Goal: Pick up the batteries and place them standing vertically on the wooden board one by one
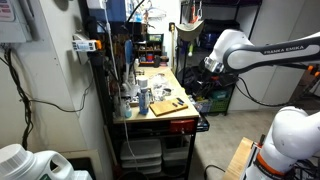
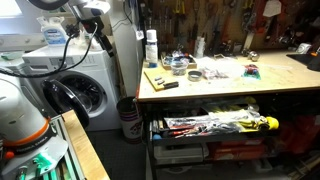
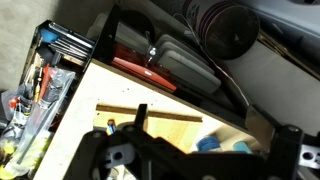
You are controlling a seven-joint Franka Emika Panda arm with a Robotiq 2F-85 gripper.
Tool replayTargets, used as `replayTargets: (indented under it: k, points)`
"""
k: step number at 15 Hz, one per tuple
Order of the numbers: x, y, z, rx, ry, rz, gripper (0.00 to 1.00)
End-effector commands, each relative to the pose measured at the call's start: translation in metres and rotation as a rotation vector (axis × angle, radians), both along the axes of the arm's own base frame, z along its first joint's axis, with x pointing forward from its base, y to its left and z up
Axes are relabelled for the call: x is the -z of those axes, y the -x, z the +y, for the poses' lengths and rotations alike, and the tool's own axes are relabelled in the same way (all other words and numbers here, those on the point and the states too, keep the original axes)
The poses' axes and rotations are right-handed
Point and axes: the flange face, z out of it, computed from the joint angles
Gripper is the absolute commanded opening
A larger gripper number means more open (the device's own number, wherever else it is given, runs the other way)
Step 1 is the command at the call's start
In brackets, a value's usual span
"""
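The wooden board [image 1: 166, 106] lies at the near end of the cluttered workbench, and it shows as a light-tan slab [image 2: 157, 78] at the bench's left end. Two small dark objects rest on it. In the wrist view the board [image 3: 150, 124] is below and ahead of me. The batteries are the two small dark objects on the board. My gripper [image 1: 209, 66] hangs in the air well off the bench's side, away from the board. From the wrist, the gripper [image 3: 214, 138] stands open with nothing between its dark fingers [image 3: 140, 116].
Bottles stand by the board, and a spray bottle [image 2: 150, 46] too. Small parts litter the bench top [image 2: 230, 72]. An open drawer of tools [image 2: 215, 125] juts out below. A washing machine [image 2: 75, 85] and a bin [image 2: 128, 118] stand beside the bench.
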Motion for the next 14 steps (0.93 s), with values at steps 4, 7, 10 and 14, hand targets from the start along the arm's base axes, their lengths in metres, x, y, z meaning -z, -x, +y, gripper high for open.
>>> replayTargets:
  k: [4,7,10,14]
  points:
    - [0.003,-0.093,-0.004,0.196,0.011,0.152,1.0]
    - [0.015,-0.138,-0.001,0.212,0.022,0.172,1.0]
    - [0.03,-0.173,-0.002,0.176,0.042,0.212,1.0]
    - [0.057,-0.205,-0.009,0.104,0.113,0.294,1.0]
